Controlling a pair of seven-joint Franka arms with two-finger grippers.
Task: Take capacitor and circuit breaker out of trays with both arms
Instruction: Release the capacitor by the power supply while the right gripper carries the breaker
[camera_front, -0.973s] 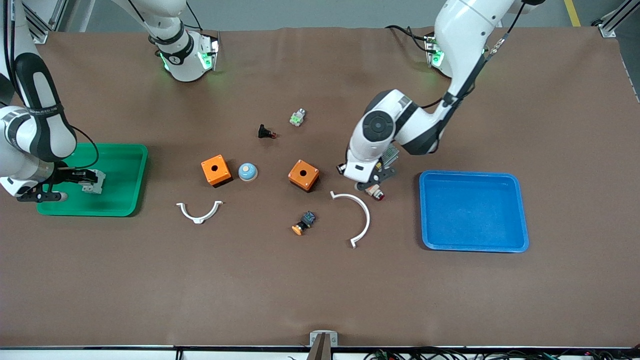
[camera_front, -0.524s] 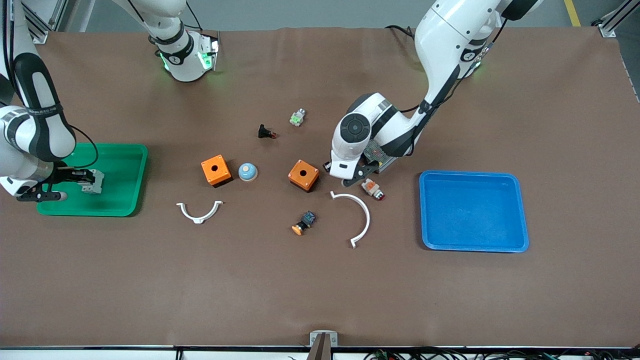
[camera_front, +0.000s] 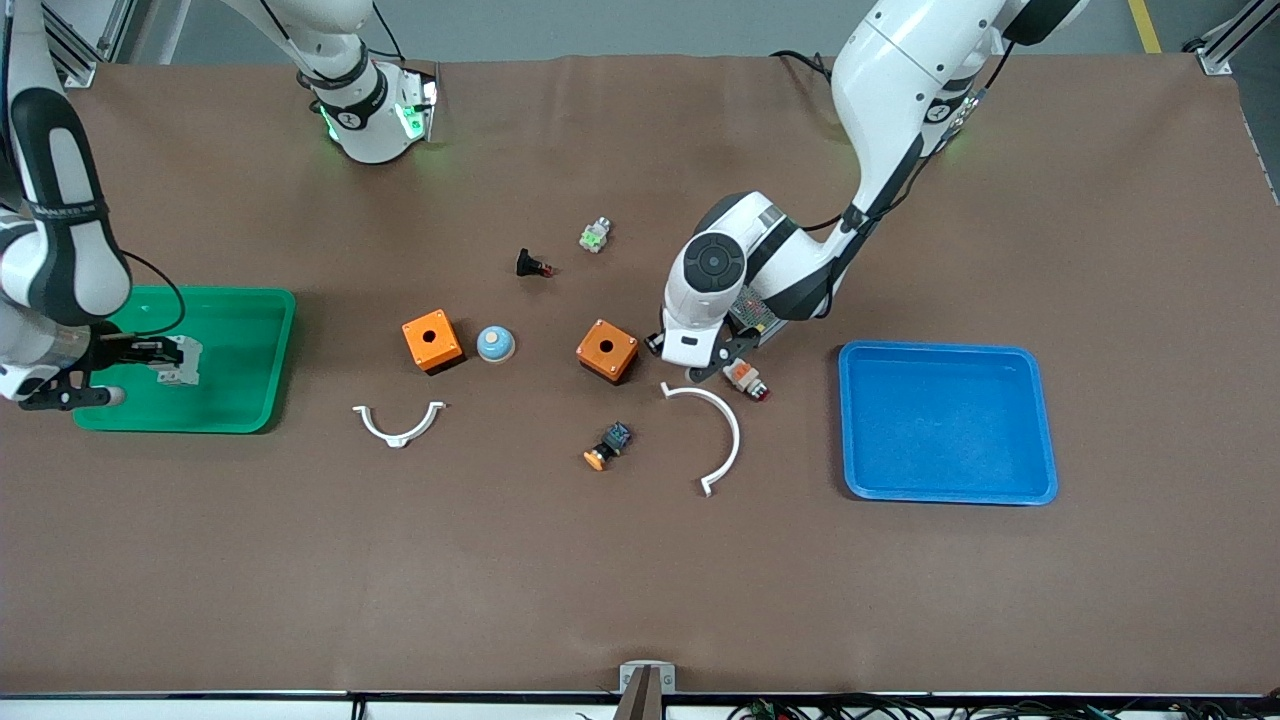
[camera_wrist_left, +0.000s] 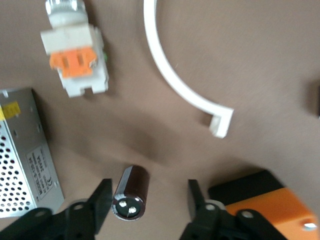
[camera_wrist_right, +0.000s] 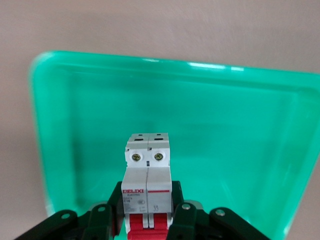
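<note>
Brown worktop (camera_front: 640, 580) carries two trays. Blue tray (camera_front: 947, 421) toward the left arm's end, nothing in it. Green tray (camera_front: 215, 360) at the right arm's end, close to that edge.

Right end effector (camera_front: 165, 362) is over the green tray, fingers clamped on the breaker (camera_front: 180, 362); in the right wrist view the breaker (camera_wrist_right: 149, 187) sits upright between the fingers (camera_wrist_right: 182, 215), screws up, red toggles down, above the tray floor (camera_wrist_right: 225, 145).

Left end effector (camera_front: 700, 370) is low over mid-worktop, between the orange box (camera_front: 607, 350) and the white-orange indicator (camera_front: 745, 377). Fingers spread, gripping nothing. Capacitor (camera_wrist_left: 131, 193) stands upright on the worktop between the two fingertips (camera_wrist_left: 102, 196), closer to one; contact not clear. White arc (camera_wrist_left: 175, 75), perforated metal box (camera_wrist_left: 25, 150) just beside it.
</note>
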